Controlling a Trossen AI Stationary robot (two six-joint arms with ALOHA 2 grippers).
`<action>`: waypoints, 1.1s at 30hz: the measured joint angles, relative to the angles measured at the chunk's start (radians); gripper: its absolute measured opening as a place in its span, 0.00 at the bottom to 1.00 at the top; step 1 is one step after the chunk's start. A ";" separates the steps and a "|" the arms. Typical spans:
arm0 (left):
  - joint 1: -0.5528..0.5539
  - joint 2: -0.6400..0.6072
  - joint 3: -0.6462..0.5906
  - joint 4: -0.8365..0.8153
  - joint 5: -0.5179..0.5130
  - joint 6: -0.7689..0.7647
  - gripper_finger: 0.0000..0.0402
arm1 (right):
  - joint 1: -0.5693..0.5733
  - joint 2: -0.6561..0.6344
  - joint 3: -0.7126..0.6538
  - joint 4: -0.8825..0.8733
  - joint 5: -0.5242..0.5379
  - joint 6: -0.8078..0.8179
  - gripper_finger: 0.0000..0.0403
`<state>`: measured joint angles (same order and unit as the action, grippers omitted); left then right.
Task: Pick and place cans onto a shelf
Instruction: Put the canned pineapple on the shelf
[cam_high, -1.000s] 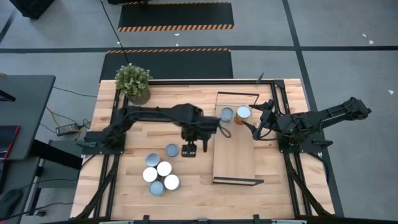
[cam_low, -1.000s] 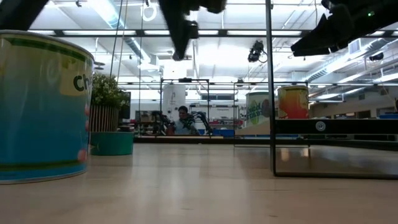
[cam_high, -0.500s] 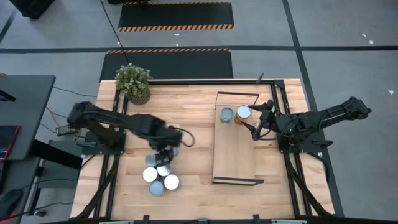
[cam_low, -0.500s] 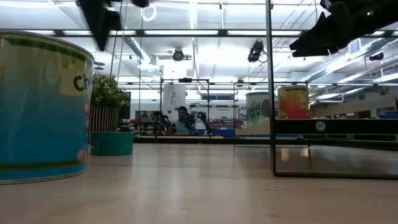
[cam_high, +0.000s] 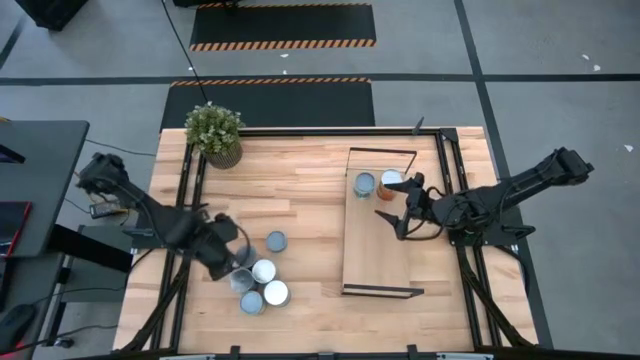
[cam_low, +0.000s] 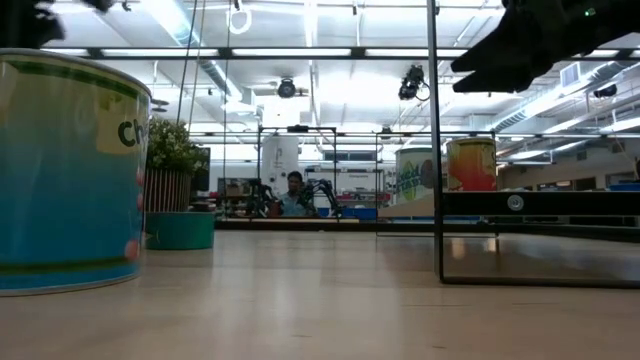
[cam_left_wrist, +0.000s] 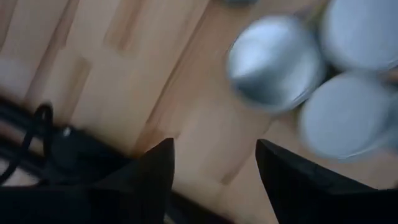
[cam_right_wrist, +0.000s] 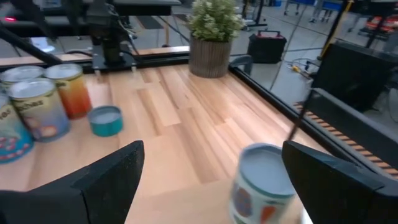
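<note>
Three round silvery cans (cam_left_wrist: 277, 62) are seen from above, blurred, clustered close together on the wooden tabletop (cam_left_wrist: 124, 74). The left gripper (cam_left_wrist: 214, 168) is held above bare wood beside them, its two dark fingers (cam_left_wrist: 152, 171) spread apart.

Near can (cam_low: 65, 170), low view: letters "Ch" in dark type on a pale yellow label patch, cut off at the can's curve.
Other cans' labels: coloured print, nothing legible.
Elsewhere: no legible text.
</note>
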<state>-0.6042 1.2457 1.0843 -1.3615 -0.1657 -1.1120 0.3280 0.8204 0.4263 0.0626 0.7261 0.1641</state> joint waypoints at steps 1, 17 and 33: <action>-0.016 0.000 -0.026 0.007 0.009 -0.016 0.59 | 0.006 0.016 0.000 0.021 0.002 -0.003 0.96; -0.027 0.005 -0.290 0.395 -0.007 0.079 0.88 | 0.017 0.088 0.000 0.127 0.006 -0.025 0.96; 0.035 0.109 -0.292 0.543 -0.037 0.212 0.87 | 0.018 0.088 0.000 0.131 0.006 -0.027 0.96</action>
<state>-0.5694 1.3544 0.7925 -0.8182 -0.2028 -0.8998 0.3458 0.9081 0.4263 0.1939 0.7319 0.1371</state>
